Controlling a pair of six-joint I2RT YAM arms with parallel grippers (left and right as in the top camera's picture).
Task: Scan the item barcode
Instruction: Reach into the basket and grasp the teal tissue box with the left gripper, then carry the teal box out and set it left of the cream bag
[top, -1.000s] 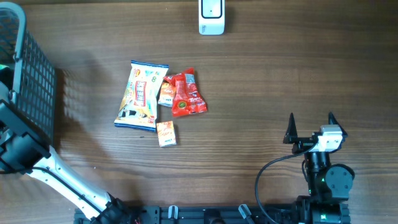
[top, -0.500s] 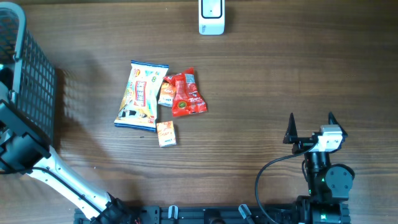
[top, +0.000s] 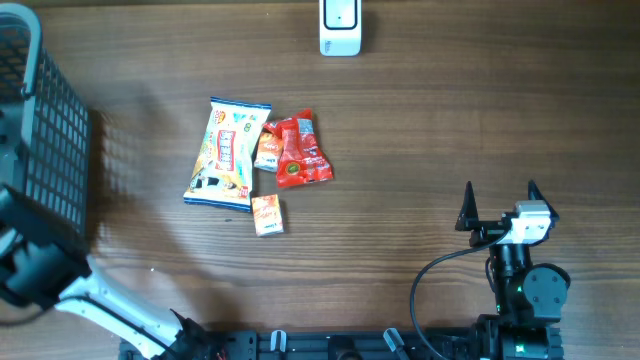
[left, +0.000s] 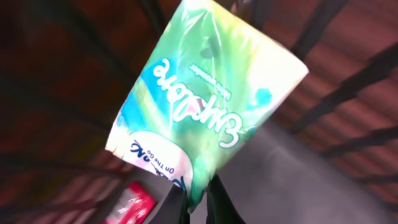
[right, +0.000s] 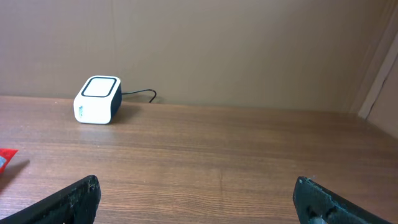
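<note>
Brown wood grain covers the whole table (top: 450, 110), and from overhead we see a white scanner (top: 340, 27) at its far edge, with a dark wire basket (top: 45, 150) standing along the left side. Near the middle lies a small cluster of snacks: a white packet (top: 226, 153) with colourful print, a red packet (top: 300, 150) just beside it, one small orange packet (top: 267, 148) between those two, and another small orange packet (top: 267, 215) lying just below the cluster. The left arm (top: 40, 270) reaches in from the lower left corner beside the basket, and its tip is hidden from above. In the left wrist view, we find the left tool (left: 198, 202) clenched on the bottom corner of a green packet (left: 205, 106), whose printed face is turned to the camera with the lettering upside down. Dark bars cross the blurred background behind the packet, and a red object (left: 130, 202) lies low at the left; we cannot tell what it is. The right tool (top: 499, 195) sits at the lower right of the table, well apart from the snacks, with its fingers spread wide and nothing between them. From the right wrist view, the right tool (right: 196, 190) faces the scanner (right: 97, 99), which stands across the bare wood with its cable (right: 140, 93) trailing toward the beige wall (right: 249, 50).
</note>
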